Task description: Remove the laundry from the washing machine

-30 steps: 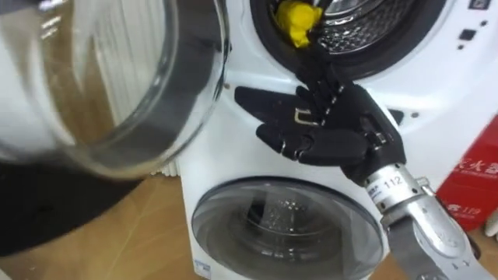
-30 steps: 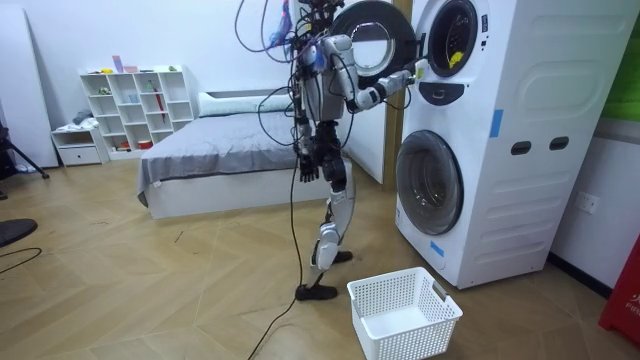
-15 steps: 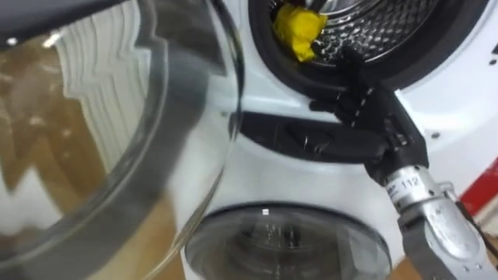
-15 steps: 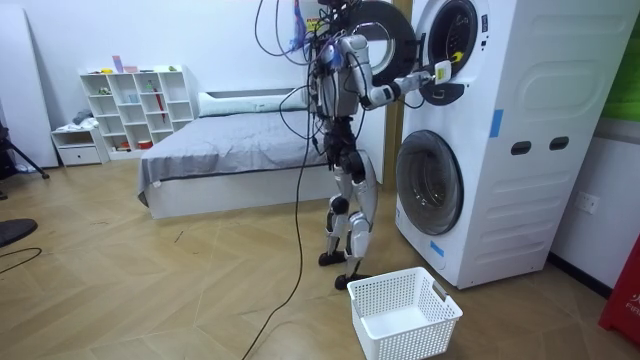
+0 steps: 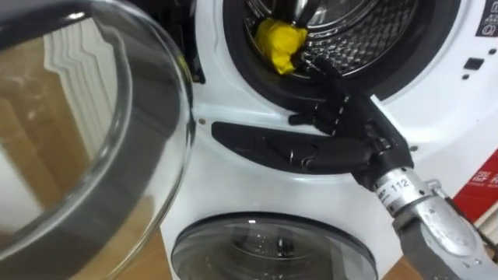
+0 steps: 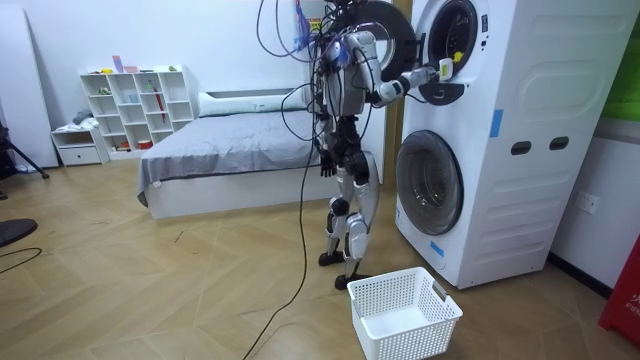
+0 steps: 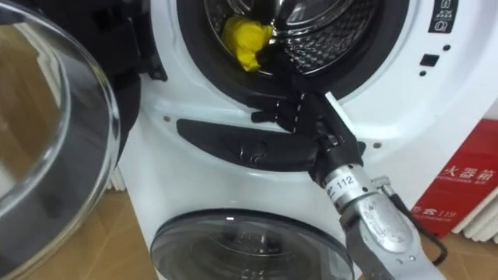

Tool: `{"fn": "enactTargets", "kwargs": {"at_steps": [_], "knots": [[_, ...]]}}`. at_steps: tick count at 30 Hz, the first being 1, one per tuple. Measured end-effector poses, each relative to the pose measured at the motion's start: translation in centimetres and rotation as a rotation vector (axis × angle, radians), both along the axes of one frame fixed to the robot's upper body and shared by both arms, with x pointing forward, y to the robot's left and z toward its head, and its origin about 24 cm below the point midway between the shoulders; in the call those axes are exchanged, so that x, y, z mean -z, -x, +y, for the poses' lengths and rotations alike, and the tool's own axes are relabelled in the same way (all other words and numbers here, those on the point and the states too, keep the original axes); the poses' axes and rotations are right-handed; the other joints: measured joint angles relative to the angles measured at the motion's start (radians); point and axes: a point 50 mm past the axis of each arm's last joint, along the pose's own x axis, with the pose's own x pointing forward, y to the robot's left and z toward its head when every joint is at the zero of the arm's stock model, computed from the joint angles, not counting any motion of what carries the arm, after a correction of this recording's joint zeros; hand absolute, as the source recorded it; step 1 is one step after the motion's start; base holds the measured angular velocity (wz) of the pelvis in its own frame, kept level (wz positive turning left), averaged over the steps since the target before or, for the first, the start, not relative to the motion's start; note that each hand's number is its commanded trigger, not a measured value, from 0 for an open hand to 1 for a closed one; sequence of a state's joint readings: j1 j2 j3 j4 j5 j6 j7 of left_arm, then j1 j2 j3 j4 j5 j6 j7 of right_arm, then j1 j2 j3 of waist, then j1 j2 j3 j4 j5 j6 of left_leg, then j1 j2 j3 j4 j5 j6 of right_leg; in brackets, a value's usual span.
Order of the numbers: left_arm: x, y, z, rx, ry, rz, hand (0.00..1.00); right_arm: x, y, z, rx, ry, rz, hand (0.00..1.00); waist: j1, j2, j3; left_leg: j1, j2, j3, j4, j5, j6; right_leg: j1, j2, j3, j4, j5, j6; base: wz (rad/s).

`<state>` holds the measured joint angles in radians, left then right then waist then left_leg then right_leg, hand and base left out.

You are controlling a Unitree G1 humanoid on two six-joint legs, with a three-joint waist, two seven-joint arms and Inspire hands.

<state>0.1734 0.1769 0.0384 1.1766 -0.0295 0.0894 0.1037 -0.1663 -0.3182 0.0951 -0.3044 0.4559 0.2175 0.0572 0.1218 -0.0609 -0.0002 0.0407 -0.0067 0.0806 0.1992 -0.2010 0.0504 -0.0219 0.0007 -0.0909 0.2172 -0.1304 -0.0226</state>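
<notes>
The robot's black right hand (image 5: 350,117) is at the lower rim of the white washing machine's upper opening, fingers straight and apart. The crumpled yellow cloth (image 5: 280,43) lies in the steel drum (image 5: 366,31), just beside its fingertips

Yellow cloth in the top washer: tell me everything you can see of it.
The yellow cloth is a small crumpled lump of soft, plain bright-yellow fabric. It lies at the lower left of the upper washer opening, against the dark door seal, with the perforated metal drum behind it. The right robot hand reaches toward it with open fingers; whether it touches the cloth cannot be told.
</notes>
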Motion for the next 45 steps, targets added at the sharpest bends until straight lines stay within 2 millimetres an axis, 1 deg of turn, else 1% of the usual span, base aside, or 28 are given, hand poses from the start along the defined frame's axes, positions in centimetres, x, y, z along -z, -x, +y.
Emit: {"fn": "enactTargets", "kwargs": {"at_steps": [2, 4, 6, 7, 8, 9, 10, 11, 14, 17, 21, 25, 30, 36, 37, 38, 41, 42, 44, 45], "knots": [[0.1, -0.1, -0.3, -0.006, 0.007, -0.005, 0.0, -0.7, 0.2, 0.0, -0.01, -0.007, -0.024, 0.0, -0.01, 0.0, -0.0001, -0.007, 0.001, 0.0, -0.001, 0.0, 0.0, -0.008, 0.0, -0.001, 0.0, 0.0, 0.0, 0.0], [0.1, -0.4, -0.5, -0.03, 0.014, -0.02, 0.0, -2.5, 0.5, 0.0, -0.019, -0.032, -0.101, 0.0, -0.015, 0.0, -0.0007, -0.018, 0.001, 0.0, -0.002, 0.0, 0.0, -0.019, 0.0, -0.001, 0.001, 0.0, 0.0, 0.0], [0.1, -0.5, -0.4, -0.041, 0.011, -0.03, 0.0, -5.7, 0.6, -0.2, -0.048, -0.118, -0.222, 0.0, -0.023, 0.0, -0.0009, -0.011, 0.003, 0.0, -0.009, 0.0, 0.0, -0.012, 0.002, -0.002, -0.004, 0.0, -0.001, 0.0], [0.1, -0.5, -0.4, -0.042, 0.011, -0.031, 0.0, -6.5, 0.7, -0.2, -0.059, -0.14, -0.253, 0.0, -0.027, 0.0, -0.0016, -0.009, 0.004, 0.0, -0.013, 0.0, 0.0, -0.005, 0.003, -0.002, -0.009, 0.0, -0.001, 0.04], [0.0, -0.4, -0.3, -0.051, 0.009, -0.034, 0.0, -7.6, 1.1, -0.2, -0.083, -0.173, -0.311, 0.0, -0.03, 0.0, -0.0017, 0.004, 0.006, 0.0, -0.02, -0.001, -0.002, 0.011, 0.005, -0.005, -0.019, 0.0, -0.001, 0.06], [0.0, -0.2, -0.2, -0.055, 0.006, -0.031, 0.0, -8.2, 1.5, -0.1, -0.104, -0.191, -0.352, 0.0, -0.032, 0.001, -0.0014, 0.019, 0.009, 0.0, -0.028, -0.002, -0.003, 0.023, 0.008, -0.01, -0.023, 0.0, -0.001, 0.06], [0.0, 0.0, -0.1, -0.056, 0.004, -0.027, 0.0, -8.4, 1.7, -0.1, -0.115, -0.195, -0.366, 0.0, -0.032, 0.002, -0.002, 0.025, 0.01, 0.0, -0.032, -0.002, -0.004, 0.03, 0.009, -0.012, -0.027, 0.0, -0.001, 0.04], [0.0, 0.2, 0.0, -0.058, 0.002, -0.023, 0.0, -8.6, 1.9, 0.1, -0.137, -0.199, -0.381, 0.0, -0.034, 0.0, -0.0044, 0.031, 0.012, 0.0, -0.033, -0.005, -0.006, 0.039, 0.011, -0.015, -0.033, 0.0, -0.001, 0.0], [0.0, 0.5, 0.0, -0.06, 0.002, -0.014, 0.0, -8.6, 1.9, 0.2, -0.168, -0.203, -0.382, 0.0, -0.034, 0.0, -0.0041, 0.041, 0.015, -0.002, -0.035, -0.008, -0.009, 0.046, 0.015, -0.01, -0.033, 0.0, -0.001, -0.03], [0.0, 0.9, 0.0, -0.062, 0.003, -0.004, 0.0, -8.6, 2.0, 0.3, -0.202, -0.226, -0.378, 0.0, -0.036, 0.006, -0.0007, 0.04, 0.016, -0.002, -0.034, -0.008, -0.01, 0.046, 0.015, -0.013, -0.033, 0.0, -0.002, -0.01], [0.0, 1.6, 0.0, -0.067, 0.0, 0.012, 0.0, -8.7, 2.2, 0.5, -0.254, -0.255, -0.375, 0.0, -0.037, 0.009, -0.001, 0.039, 0.019, -0.002, -0.033, -0.011, -0.013, 0.045, 0.018, -0.017, -0.033, 0.0, -0.002, 0.0], [0.0, 1.7, 0.0, -0.069, 0.001, 0.017, 0.0, -8.7, 2.2, 0.5, -0.273, -0.247, -0.38, 0.0, -0.037, 0.009, -0.002, 0.038, 0.021, -0.002, -0.032, -0.011, -0.013, 0.045, 0.019, -0.019, -0.033, 0.0, -0.002, 0.0], [0.0, 1.4, 0.0, -0.065, 0.001, 0.009, 0.0, -8.7, 2.3, 0.6, -0.284, -0.236, -0.386, 0.0, -0.037, 0.008, -0.0032, 0.038, 0.02, -0.002, -0.032, -0.011, -0.013, 0.046, 0.019, -0.021, -0.033, 0.0, -0.002, 0.0], [0.0, 1.3, 0.0, -0.065, 0.0, 0.004, 0.0, -8.5, 2.1, 0.6, -0.274, -0.231, -0.378, 0.0, -0.035, 0.007, -0.0026, 0.047, 0.021, 0.0, -0.033, -0.011, -0.013, 0.053, 0.019, -0.019, -0.034, 0.0, -0.002, 0.0], [0.0, 1.3, 0.0, -0.064, 0.0, 0.004, 0.0, -8.4, 2.0, 0.6, -0.269, -0.222, -0.375, 0.0, -0.034, 0.006, -0.0009, 0.05, 0.021, -0.001, -0.033, -0.011, -0.013, 0.056, 0.019, -0.02, -0.034, 0.0, -0.002, 0.0], [0.0, 1.3, 0.1, -0.065, 0.0, 0.009, 0.0, -7.9, 1.7, 0.6, -0.252, -0.2, -0.359, 0.0, -0.033, 0.004, -0.001, 0.053, 0.021, -0.002, -0.034, -0.011, -0.013, 0.059, 0.019, -0.021, -0.034, 0.0, -0.002, 0.0], [0.0, 1.3, 0.1, -0.063, 0.0, 0.018, 0.0, -6.5, 0.7, 0.7, -0.214, -0.144, -0.296, 0.0, -0.032, -0.009, -0.0006, 0.051, 0.021, -0.004, -0.034, -0.012, -0.013, 0.061, 0.018, -0.024, -0.033, 0.0, -0.002, 0.0], [0.0, 1.3, 0.1, -0.063, 0.001, 0.023, 0.0, -6.0, 0.3, 0.5, -0.191, -0.135, -0.269, 0.0, -0.028, -0.016, -0.001, 0.05, 0.02, -0.005, -0.033, -0.012, -0.013, 0.061, 0.018, -0.025, -0.033, 0.0, -0.002, 0.0], [0.0, 1.4, 0.1, -0.067, 0.0, 0.032, 0.0, -5.3, -0.2, 0.2, -0.158, -0.127, -0.233, 0.0, -0.025, -0.022, -0.0005, 0.048, 0.02, -0.007, -0.032, -0.012, -0.013, 0.06, 0.017, -0.027, -0.033, 0.001, -0.002, 0.0], [0.0, 1.5, 0.3, -0.068, -0.003, 0.038, 0.0, -5.1, -0.3, 0.1, -0.145, -0.128, -0.218, 0.0, -0.017, -0.026, -0.0008, 0.047, 0.02, -0.007, -0.031, -0.012, -0.013, 0.059, 0.017, -0.03, -0.033, 0.001, -0.002, 0.0]]}}
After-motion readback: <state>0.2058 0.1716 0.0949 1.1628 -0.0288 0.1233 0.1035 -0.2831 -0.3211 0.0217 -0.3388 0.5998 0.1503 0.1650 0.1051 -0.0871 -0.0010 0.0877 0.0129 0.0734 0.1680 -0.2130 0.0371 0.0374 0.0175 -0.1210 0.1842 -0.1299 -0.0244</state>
